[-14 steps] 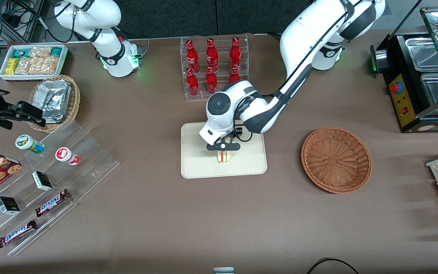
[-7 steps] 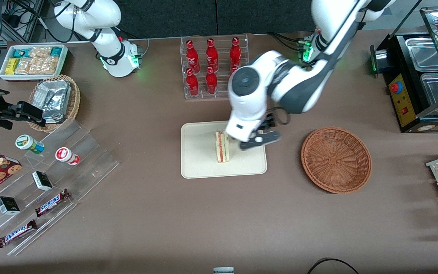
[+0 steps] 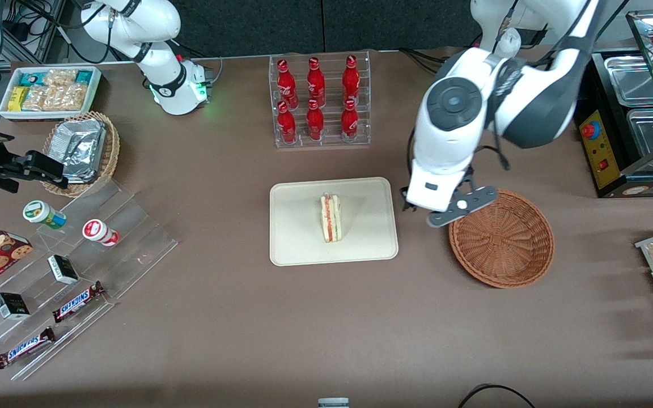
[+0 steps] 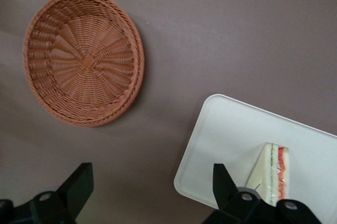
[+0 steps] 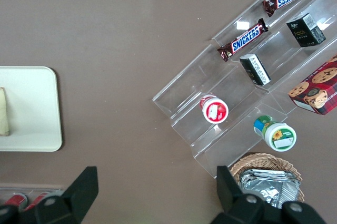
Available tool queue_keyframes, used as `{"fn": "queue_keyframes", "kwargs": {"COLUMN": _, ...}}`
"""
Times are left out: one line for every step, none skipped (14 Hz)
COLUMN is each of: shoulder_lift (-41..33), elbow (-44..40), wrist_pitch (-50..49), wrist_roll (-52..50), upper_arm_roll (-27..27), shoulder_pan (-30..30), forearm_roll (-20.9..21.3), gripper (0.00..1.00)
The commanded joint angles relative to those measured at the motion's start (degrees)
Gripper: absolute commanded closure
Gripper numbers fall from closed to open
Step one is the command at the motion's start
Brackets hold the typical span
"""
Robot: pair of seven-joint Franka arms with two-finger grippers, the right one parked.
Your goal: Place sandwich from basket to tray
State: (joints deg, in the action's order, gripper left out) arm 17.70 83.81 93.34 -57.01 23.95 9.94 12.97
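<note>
Hovering between tray [image 3: 295, 249] and basket [image 3: 501, 238], pincer [image 4: 152, 182] spread wide, empty; sandwich [image 3: 331, 218] on tray.

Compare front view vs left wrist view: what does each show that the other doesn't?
Front only: the red bottles in their rack, the snack bars on the acrylic steps, and the left arm's gripper seen from outside, above the basket's rim nearest the tray.
Left wrist only: the gripper's fingers, spread open and empty.
Both: basket, tray, sandwich.
</note>
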Motion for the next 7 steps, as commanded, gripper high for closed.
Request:
{"fn": "queue_keyframes", "kwargs": {"shoulder_lift": -3.4, "elbow": 0.0, "wrist_pitch": -3.4, "wrist_roll": 4.5, "upper_arm_roll": 0.1, "shoulder_pan": -2.4, "forearm_roll": -2.1, "gripper": 0.0}}
{"fn": "queue_keyframes", "kwargs": {"shoulder_lift": -3.4, "elbow": -1.3, "wrist_pitch": -5.5, "wrist_roll": 6.0, "upper_arm_roll": 0.1, "shoulder_pan": -3.3, "forearm_roll": -2.3, "gripper": 0.0}}
{"fn": "queue_keyframes", "kwargs": {"shoulder_lift": -3.4, "elbow": -2.9, "wrist_pitch": -8.1, "wrist_roll": 8.4, "upper_arm_roll": 0.2, "shoulder_pan": -5.3, "forearm_roll": -2.5, "gripper": 0.0}}
{"fn": "queue_keyframes", "kwargs": {"shoulder_lift": -4.1, "elbow": -3.9, "wrist_pitch": -10.6, "wrist_roll": 12.0, "upper_arm_roll": 0.2, "shoulder_pan": -7.0, "forearm_roll": -2.9, "gripper": 0.0}}
{"fn": "queue_keyframes", "kwargs": {"shoulder_lift": -4.9, "elbow": -4.4, "wrist_pitch": -12.6, "wrist_roll": 16.4, "upper_arm_roll": 0.1, "shoulder_pan": -7.8, "forearm_roll": -4.0, "gripper": 0.0}}
{"fn": "queue_keyframes", "kwargs": {"shoulder_lift": -5.7, "elbow": -4.5, "wrist_pitch": -14.3, "wrist_roll": 21.3, "upper_arm_roll": -1.3, "shoulder_pan": -8.4, "forearm_roll": -4.8, "gripper": 0.0}}
{"fn": "queue_keyframes", "kwargs": {"shoulder_lift": -6.8, "elbow": -4.5, "wrist_pitch": -15.7, "wrist_roll": 25.2, "upper_arm_roll": -4.7, "shoulder_pan": -7.8, "forearm_roll": -6.3, "gripper": 0.0}}
